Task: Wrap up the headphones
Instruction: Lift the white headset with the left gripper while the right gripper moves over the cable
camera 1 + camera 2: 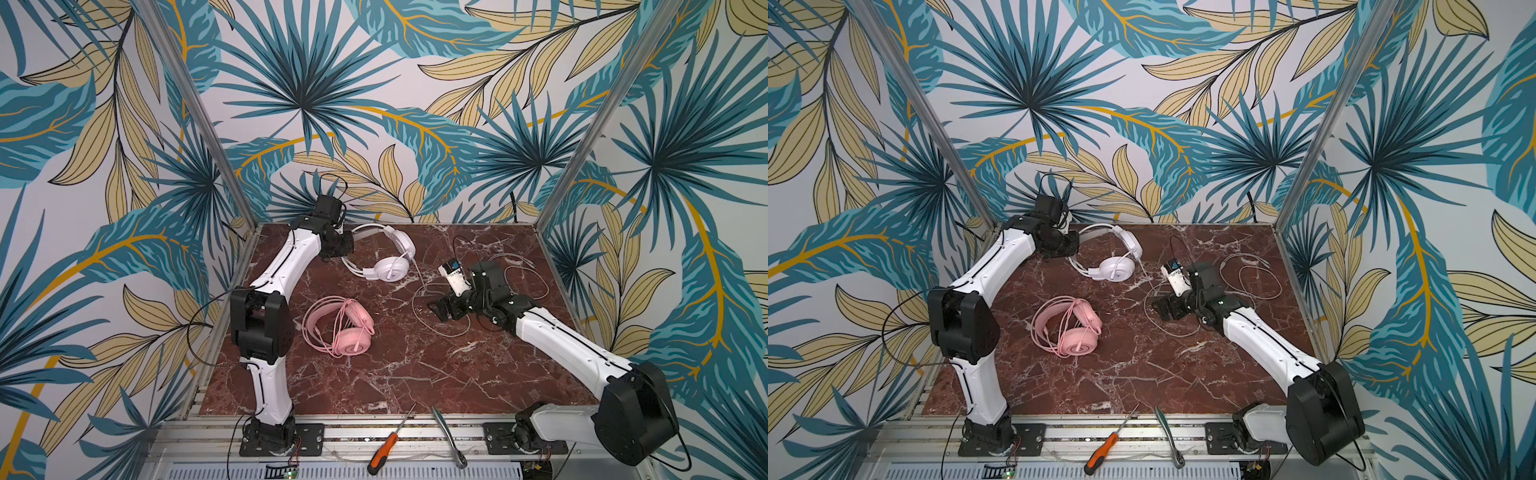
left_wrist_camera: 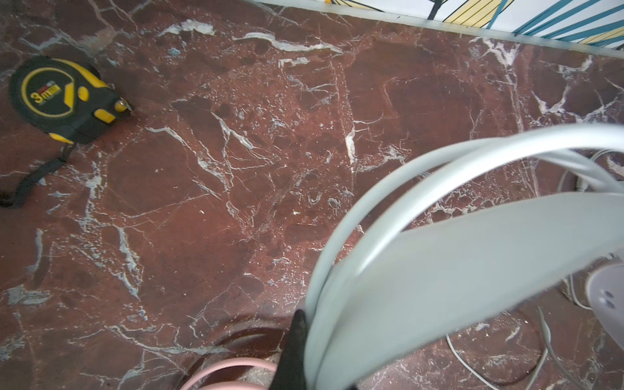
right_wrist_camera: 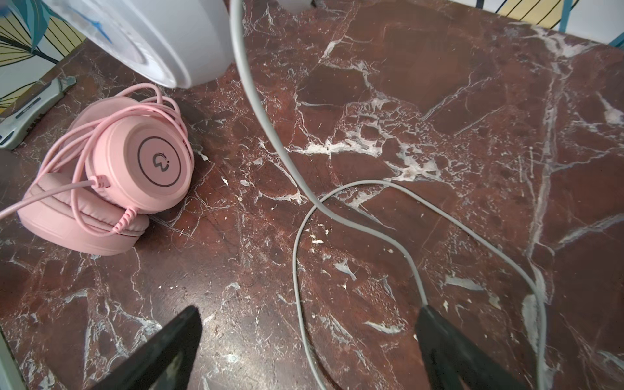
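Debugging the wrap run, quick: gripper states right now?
Left gripper: closed on the headband of the white headphones.
Right gripper: open, holding nothing, over the white cable.

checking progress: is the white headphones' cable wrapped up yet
No, the cable of the white headphones lies in loose loops across the table.

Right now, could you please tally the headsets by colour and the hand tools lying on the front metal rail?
Pink over-ear wired headset: 1
White over-ear wired headset: 1
Orange-handled screwdriver: 1
Silver metal ratchet wrench: 1
Total: 4
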`<state>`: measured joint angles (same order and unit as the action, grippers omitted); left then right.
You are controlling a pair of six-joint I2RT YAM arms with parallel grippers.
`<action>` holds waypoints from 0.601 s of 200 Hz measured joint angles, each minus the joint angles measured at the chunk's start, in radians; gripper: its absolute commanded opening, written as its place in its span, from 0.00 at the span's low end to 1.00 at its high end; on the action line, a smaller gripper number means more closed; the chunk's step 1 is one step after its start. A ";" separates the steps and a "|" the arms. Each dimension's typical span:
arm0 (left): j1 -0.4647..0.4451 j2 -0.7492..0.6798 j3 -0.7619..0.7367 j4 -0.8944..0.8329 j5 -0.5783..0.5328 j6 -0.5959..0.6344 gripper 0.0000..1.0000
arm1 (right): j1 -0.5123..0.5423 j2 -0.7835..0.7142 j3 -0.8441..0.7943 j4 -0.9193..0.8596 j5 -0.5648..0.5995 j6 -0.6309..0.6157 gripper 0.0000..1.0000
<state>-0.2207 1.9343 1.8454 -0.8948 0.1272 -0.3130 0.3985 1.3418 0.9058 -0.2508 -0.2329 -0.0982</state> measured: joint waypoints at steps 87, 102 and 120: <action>-0.002 -0.135 -0.054 -0.015 0.013 -0.008 0.00 | -0.048 0.104 0.002 0.174 0.007 0.000 0.95; -0.002 -0.139 -0.057 -0.019 0.015 -0.008 0.00 | -0.058 0.123 0.002 0.195 0.006 -0.002 0.94; -0.002 -0.139 -0.057 -0.023 0.015 -0.008 0.00 | -0.072 0.150 0.002 0.221 0.003 -0.008 0.92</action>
<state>-0.2230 1.7950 1.7885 -0.9173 0.1425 -0.3210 0.3264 1.4914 0.9073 -0.0296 -0.2302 -0.1066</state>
